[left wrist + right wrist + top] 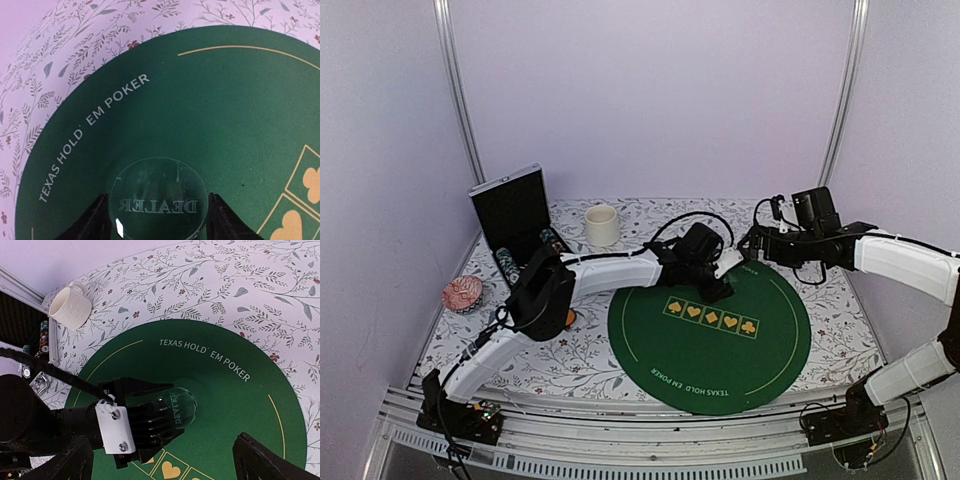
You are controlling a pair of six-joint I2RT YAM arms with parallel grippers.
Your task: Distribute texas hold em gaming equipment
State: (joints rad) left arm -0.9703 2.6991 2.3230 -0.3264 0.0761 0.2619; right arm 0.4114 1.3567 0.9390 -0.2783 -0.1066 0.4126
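Note:
My left gripper (716,287) is shut on a clear round disc engraved "DEALER" (157,200), its two black fingers (90,225) pressing the disc's edges. It holds the disc low over the far part of the round green poker mat (710,340). The disc also shows in the right wrist view (181,407). My right gripper (746,250) is open and empty, hovering above the mat's far edge next to the left gripper. Chip stacks (510,262) sit in the black case (510,210). An orange disc (569,319) peeks out behind the left arm. Cards and the triangular token are out of view.
A cream mug (602,225) stands at the back by the case. A pink round object (462,293) lies at the far left. The flowered tablecloth (840,330) surrounds the mat. The left arm stretches across the mat's left side.

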